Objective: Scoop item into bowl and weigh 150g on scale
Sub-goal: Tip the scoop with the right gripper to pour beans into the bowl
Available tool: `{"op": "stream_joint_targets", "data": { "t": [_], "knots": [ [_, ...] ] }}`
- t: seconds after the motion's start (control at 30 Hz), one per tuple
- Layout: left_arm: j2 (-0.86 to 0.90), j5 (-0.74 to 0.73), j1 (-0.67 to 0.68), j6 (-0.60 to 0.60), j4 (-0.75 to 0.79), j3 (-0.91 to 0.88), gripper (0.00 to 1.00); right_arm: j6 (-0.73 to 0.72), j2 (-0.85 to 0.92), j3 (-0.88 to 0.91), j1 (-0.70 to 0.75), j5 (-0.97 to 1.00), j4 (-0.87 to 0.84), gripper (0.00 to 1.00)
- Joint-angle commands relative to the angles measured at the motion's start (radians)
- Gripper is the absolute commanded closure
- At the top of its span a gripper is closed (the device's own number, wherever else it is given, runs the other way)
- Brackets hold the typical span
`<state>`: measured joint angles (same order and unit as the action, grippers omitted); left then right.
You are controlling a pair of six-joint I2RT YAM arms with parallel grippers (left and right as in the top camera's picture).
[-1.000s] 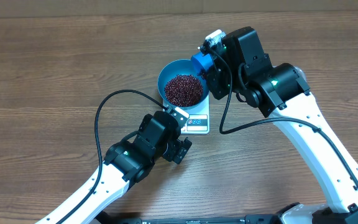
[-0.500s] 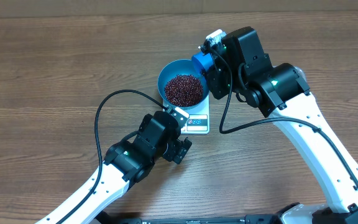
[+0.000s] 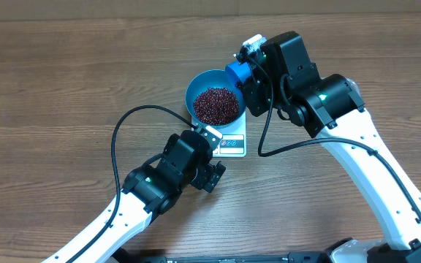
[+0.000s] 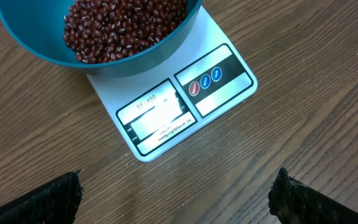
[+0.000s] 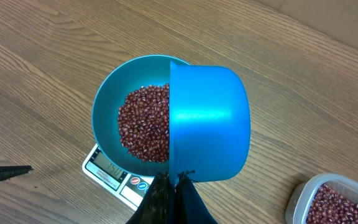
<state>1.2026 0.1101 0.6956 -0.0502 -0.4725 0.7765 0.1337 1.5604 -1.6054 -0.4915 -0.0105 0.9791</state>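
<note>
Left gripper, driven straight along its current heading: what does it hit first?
Likely the scale, front display edge, centred ahead of the open left gripper; the bowl sits beyond. Its height is unclear, so it may pass above.

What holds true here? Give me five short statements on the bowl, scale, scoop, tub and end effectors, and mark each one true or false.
1. The bowl sits on the scale. True.
2. The bowl is empty. False: it holds a heap of beans.
3. The right end effector is shut on the scoop, which hangs over the bowl. True.
4. The left end effector grips the scale. False: it is open and apart from the scale, near its front edge.
5. The tub holds beans. True.
</note>
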Motion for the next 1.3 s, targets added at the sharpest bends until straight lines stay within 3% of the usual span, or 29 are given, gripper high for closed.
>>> {"op": "stream_joint_targets", "data": {
  "t": [0.0, 1.27],
  "knots": [
    [0.007, 0.013, -0.002, -0.006, 0.001, -0.009, 0.0, -0.006, -0.021, -0.033, -0.003, 0.01, -0.01, 0.96],
    [0.007, 0.012, -0.002, -0.006, 0.001, -0.009, 0.0, -0.033, -0.021, -0.033, -0.003, 0.009, -0.009, 0.96]
  ]
}}
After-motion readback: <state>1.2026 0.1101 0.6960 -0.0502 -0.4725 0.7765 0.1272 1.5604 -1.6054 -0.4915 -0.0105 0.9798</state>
